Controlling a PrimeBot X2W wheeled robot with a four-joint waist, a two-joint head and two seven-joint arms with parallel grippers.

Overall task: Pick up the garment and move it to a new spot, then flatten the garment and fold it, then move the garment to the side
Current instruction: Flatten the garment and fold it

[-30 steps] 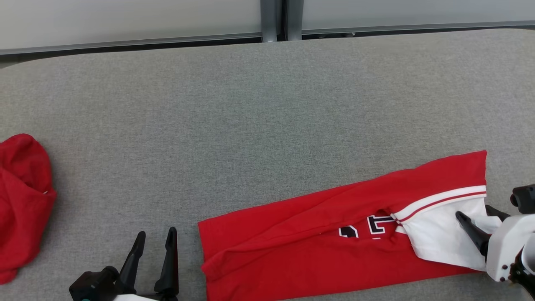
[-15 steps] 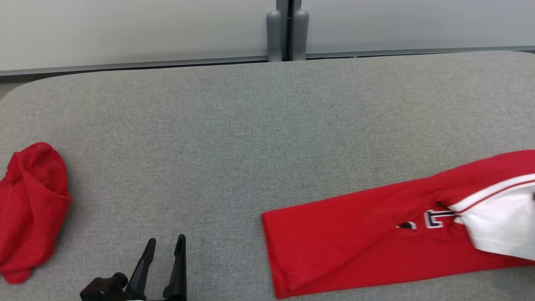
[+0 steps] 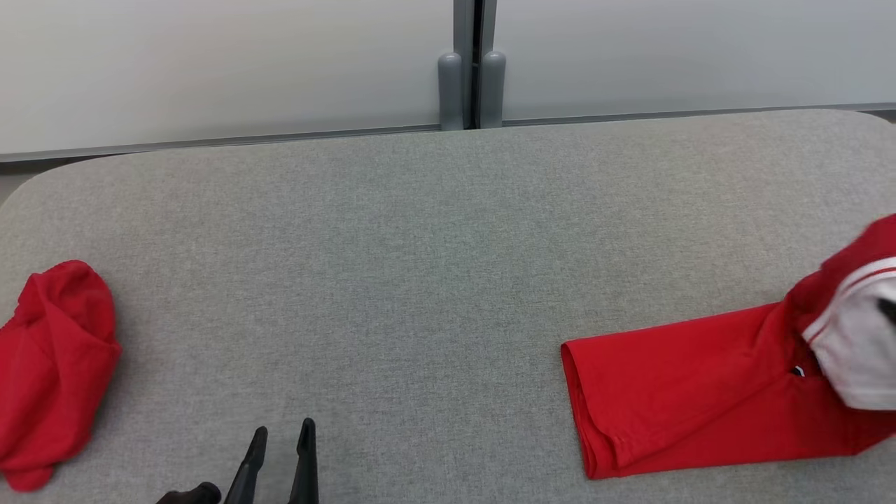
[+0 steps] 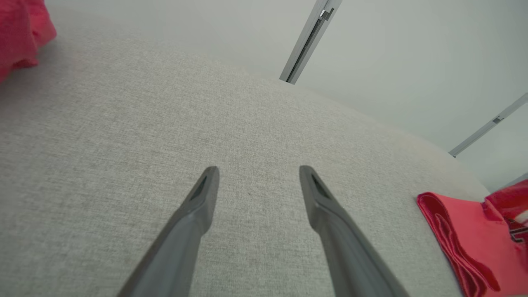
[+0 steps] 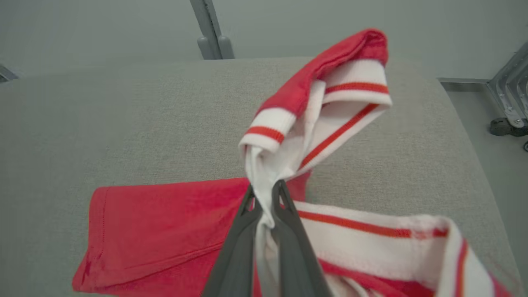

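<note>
The garment [image 3: 686, 392] is a folded red jersey with a white, red-striped sleeve, lying at the right of the grey table [image 3: 420, 245]. Its right end is lifted and runs off that view's edge. In the right wrist view my right gripper [image 5: 266, 194] is shut on the white sleeve fabric, which bunches up above the fingertips while the garment's red body [image 5: 165, 222] trails on the table. My left gripper [image 3: 283, 430] stands open at the near edge, well left of the garment. The left wrist view has the left gripper [image 4: 259, 171] over bare table, the garment [image 4: 466, 231] at its lower right.
Another red cloth bundle [image 3: 56, 364] lies crumpled at the table's left end, also in the left wrist view's top-left corner [image 4: 20, 29]. A pale wall with a grey post [image 3: 470, 84] stands behind the table. The table's right edge [image 5: 466, 136] drops to the floor.
My right gripper has shut on the white sleeve and dragged the garment right, lifting its right end. The head camera has also shifted. The left gripper stays open.
</note>
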